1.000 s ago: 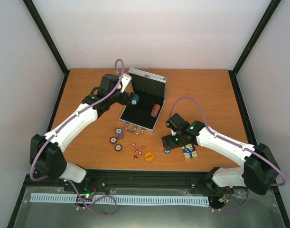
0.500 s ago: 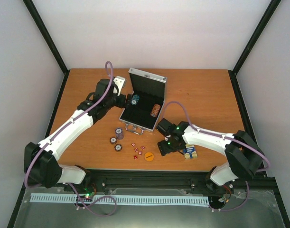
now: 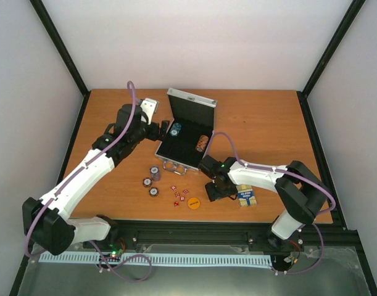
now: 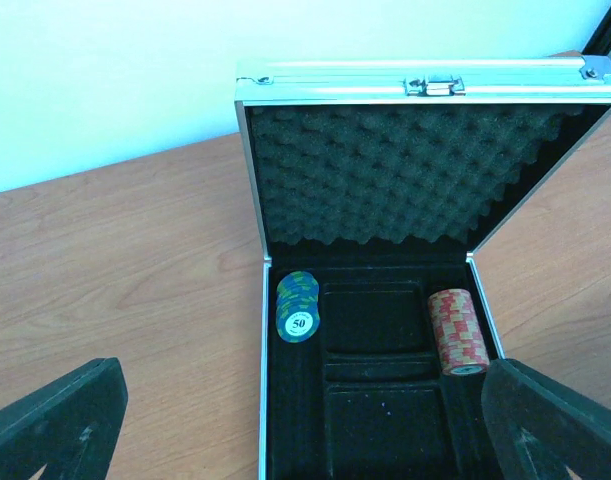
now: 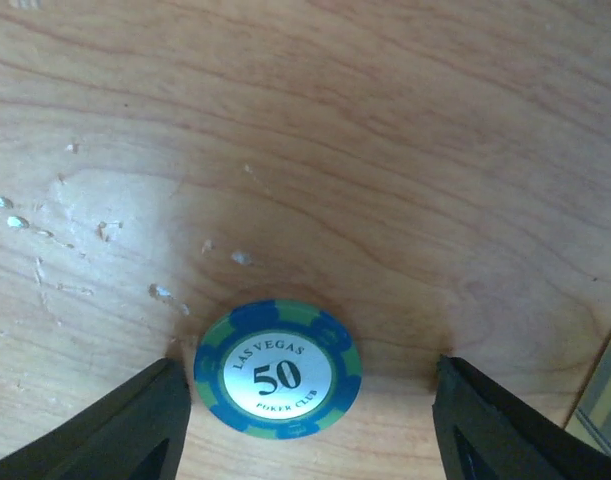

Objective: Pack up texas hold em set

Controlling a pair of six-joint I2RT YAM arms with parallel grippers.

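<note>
Chip (image 5: 277, 372), blue and green, lies flat on the counter (image 5: 385, 150) between the parted fingers of my right tool (image 5: 310, 400). Its edge is just beside one finger, with bare wood before the other. Card deck (image 5: 603, 405) shows just past that far finger. My left tool (image 4: 305, 420) gapes wide, holding nothing, facing the open case (image 4: 425, 86), whose side walls fall inside its span.

**Robot test cell, lab-style**

Walled by plain white panels (image 3: 207, 43) set between black frame posts (image 3: 58, 46). Floored by one wooden table (image 3: 268, 123), with a white-and-black left arm (image 3: 89, 166) and right arm (image 3: 262, 176) bolted to a black rail (image 3: 194, 231) at the near edge. Strung with loose purple cable (image 3: 131, 92). Set with a small open silver case (image 3: 191, 98).
</note>
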